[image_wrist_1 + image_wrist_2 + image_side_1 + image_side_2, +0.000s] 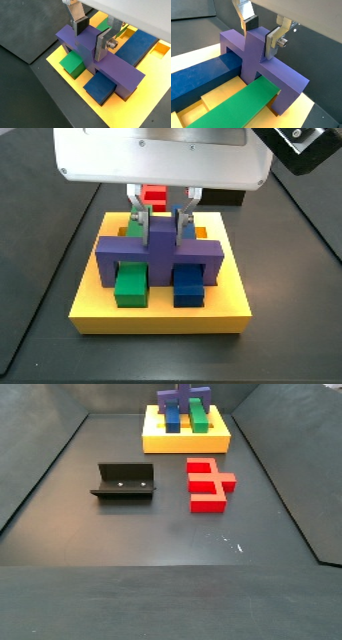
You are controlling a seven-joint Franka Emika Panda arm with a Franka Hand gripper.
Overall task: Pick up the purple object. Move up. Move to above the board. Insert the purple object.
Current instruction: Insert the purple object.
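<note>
Gripper (162, 220) is clamped on the purple object's (158, 255) middle stub, legs straddling the green bar (130, 283) and blue bar (189, 285) at the board's (162, 315) centre, so it seats square.

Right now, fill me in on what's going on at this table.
A Franka arm is fitting the purple object into the yellow board. The pincer sits over the board, its silver fingers on either side of the piece's raised middle stub. The purple piece straddles the green bar and the blue bar lying in the board. The pictures do not show whether it is fully seated. On the floor nearby lie a red stepped block and the fixture, both untouched.
</note>
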